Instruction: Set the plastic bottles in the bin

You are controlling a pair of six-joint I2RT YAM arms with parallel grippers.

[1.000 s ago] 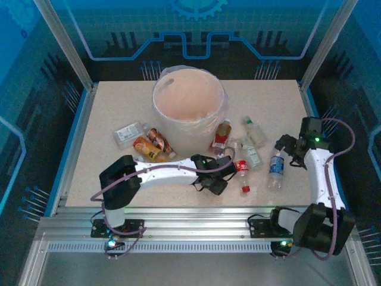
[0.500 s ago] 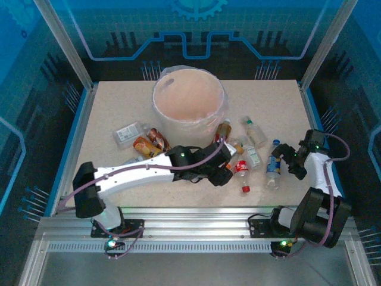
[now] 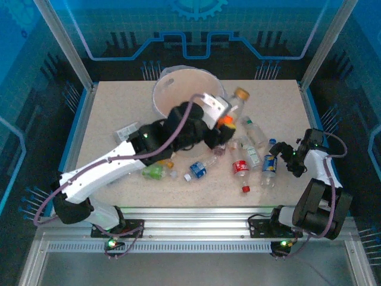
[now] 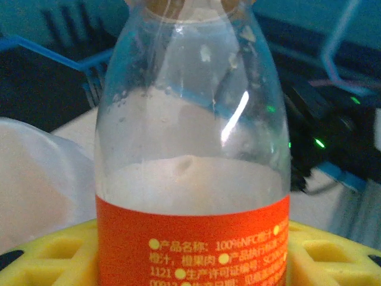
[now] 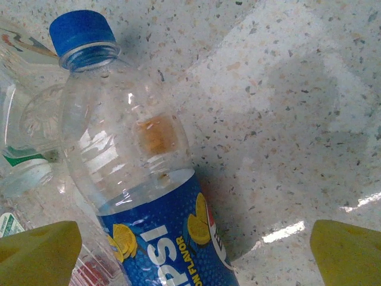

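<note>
Where the surface (image 3: 107, 107) runs closest to my bases, the red cap (image 3: 245, 189) on the end of a red-labelled bottle lies on the pale, speckled top. Just beyond it three clear bottles lie on their sides: a green-labelled bottle (image 3: 156, 172), a blue-labelled bottle (image 3: 198, 169) and that red-labelled bottle (image 3: 240, 168).

To their right my right tool (image 5: 193, 250) stands wide, its yellow fingertips (image 5: 38, 247) far apart and gripping nothing. Between them lies the Pepsi bottle (image 5: 143, 179), made of clear thin plastic with a blue screw cap and a glossy blue label printed with lemons. I cannot tell whether either fingertip touches it. A white-capped bottle (image 5: 24, 173) lies just beside it.

Farther out, a clear bottle (image 3: 256, 132) lies on the right and a flat clear bottle (image 3: 126, 132) on the left.

My left tool (image 3: 220, 122) is raised and clamped on the orange-labelled bottle (image 4: 191, 179), with yellow waffle-patterned pads (image 4: 47, 262) on either side of the label. The bottle has rounded clear shoulders and a tan cap. Droplets cling inside it, and it looks cloudy white just above the label, but I cannot tell whether that is liquid.

It hangs at the right rim of the bin (image 3: 162, 89), a round white bucket lined with a clear bag, peach inside. My arm hides much of the bin's inside. I cannot tell whether the bottle is over the opening or just beside it.
</note>
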